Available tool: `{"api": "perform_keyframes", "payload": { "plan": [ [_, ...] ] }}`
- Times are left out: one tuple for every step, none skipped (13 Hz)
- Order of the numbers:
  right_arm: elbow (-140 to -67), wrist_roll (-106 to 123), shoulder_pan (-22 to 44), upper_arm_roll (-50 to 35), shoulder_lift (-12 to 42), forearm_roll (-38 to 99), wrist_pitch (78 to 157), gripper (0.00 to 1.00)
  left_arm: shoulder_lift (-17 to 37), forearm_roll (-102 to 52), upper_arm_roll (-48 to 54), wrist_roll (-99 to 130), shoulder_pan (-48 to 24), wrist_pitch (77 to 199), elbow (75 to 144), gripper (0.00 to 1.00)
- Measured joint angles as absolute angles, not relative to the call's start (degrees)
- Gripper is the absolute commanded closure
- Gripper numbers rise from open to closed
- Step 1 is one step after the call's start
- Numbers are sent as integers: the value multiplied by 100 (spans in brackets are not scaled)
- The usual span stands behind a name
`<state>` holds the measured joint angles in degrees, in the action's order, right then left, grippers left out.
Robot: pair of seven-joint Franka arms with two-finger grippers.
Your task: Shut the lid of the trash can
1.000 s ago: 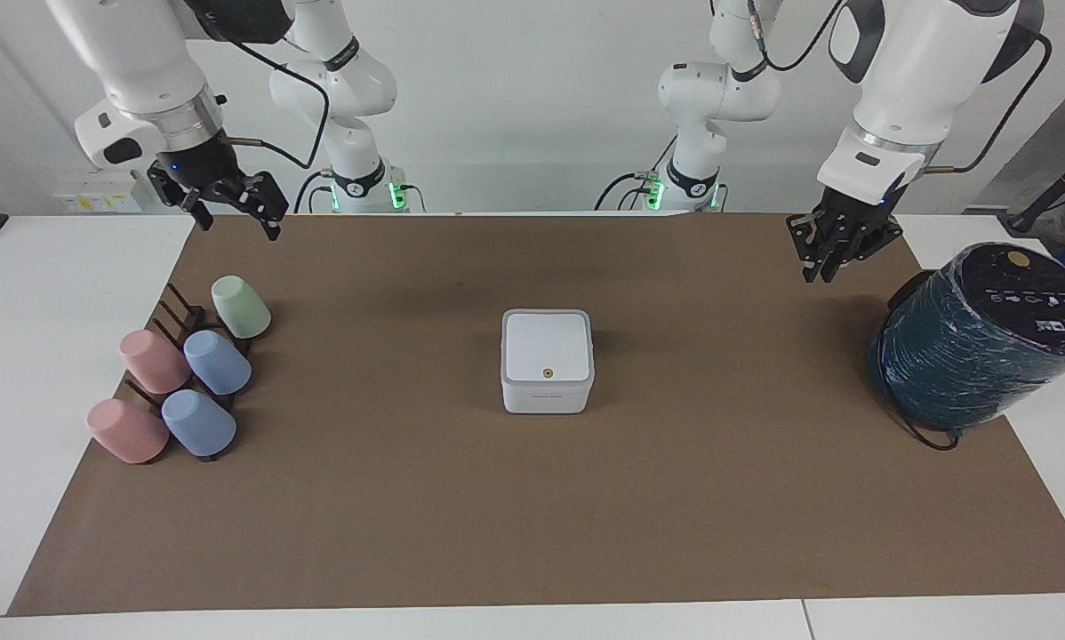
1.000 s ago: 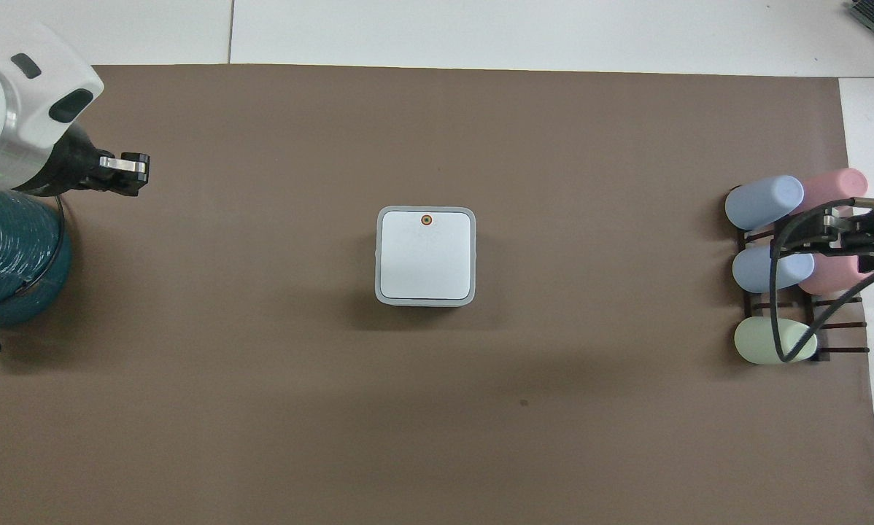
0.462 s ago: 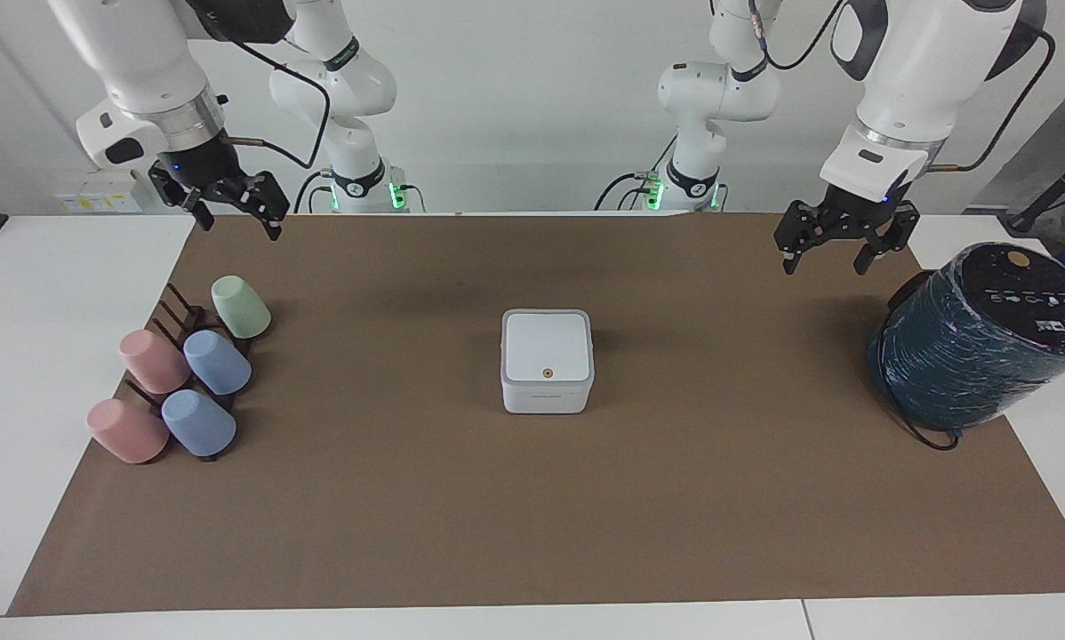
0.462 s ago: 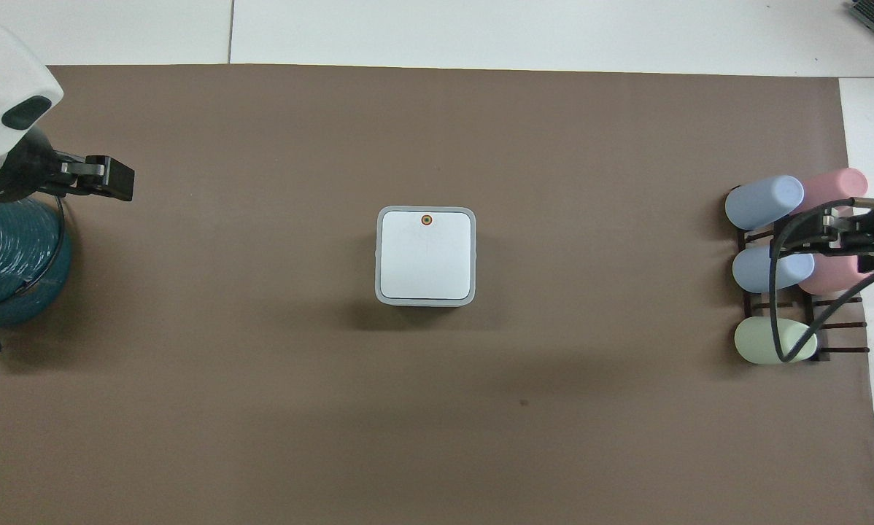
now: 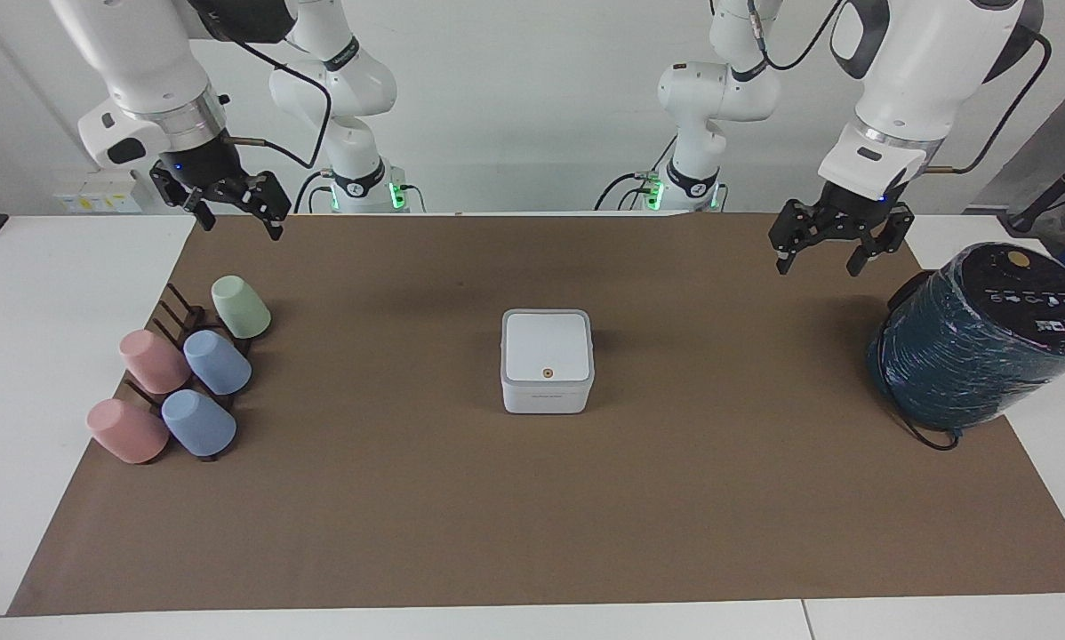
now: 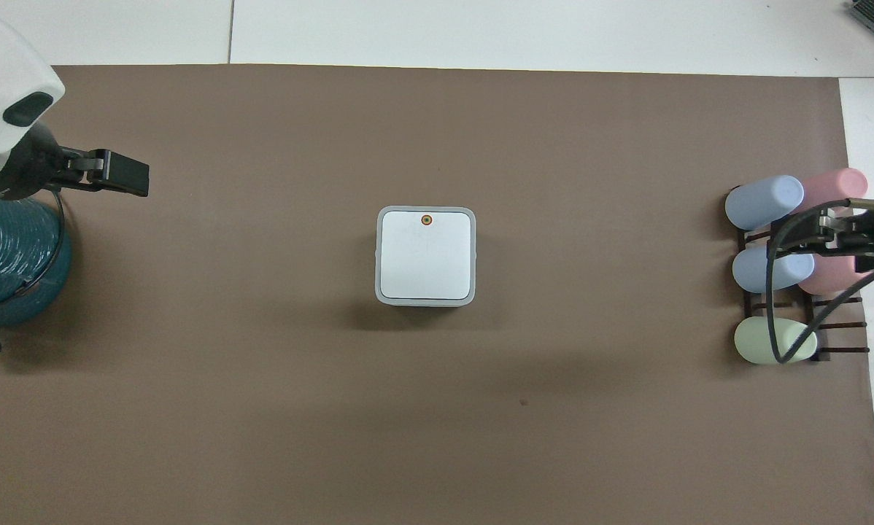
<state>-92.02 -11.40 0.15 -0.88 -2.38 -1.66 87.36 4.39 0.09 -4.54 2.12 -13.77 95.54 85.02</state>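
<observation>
The trash can (image 5: 546,396) is a small white square box in the middle of the brown mat, also seen in the overhead view (image 6: 425,300). Its lid (image 5: 547,345) lies flat and shut on the box, with the orange-brown dot at the edge farther from the robots; the lid also shows from above (image 6: 426,257). My left gripper (image 5: 816,264) hangs open and empty in the air over the mat, beside the teal cylinder, well apart from the can. My right gripper (image 5: 239,227) hangs open and empty over the mat's edge above the cup rack.
A large dark teal wrapped cylinder (image 5: 977,342) stands at the left arm's end of the table. A dark rack (image 5: 177,316) with several pastel cups (image 5: 217,362) lies at the right arm's end. A brown mat (image 5: 532,516) covers the table.
My left gripper has opened, so its fingers now show spread wide, and it has shifted slightly toward the can. The right arm and the can have not moved.
</observation>
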Motion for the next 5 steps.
{"api": "perform_keyframes", "payload": {
  "plan": [
    [-9202, -1140, 15, -88, -238, -166, 8736, 0, 437, 7, -455, 212, -1377, 9500, 8503, 0],
    [-9202, -1140, 15, -88, -238, -166, 8736, 0, 435, 7, -455, 212, -1377, 9449, 8504, 0],
    [-9202, -1140, 15, -88, -238, -166, 8736, 0, 434, 7, -456, 212, -1377, 9428, 8504, 0],
    [-9202, -1140, 15, -88, -238, -166, 8736, 0, 432, 7, -456, 212, -1377, 9407, 8504, 0],
    [-9202, -1140, 15, -88, -238, -166, 8736, 0, 431, 7, -456, 212, -1377, 9380, 8504, 0]
  ]
}}
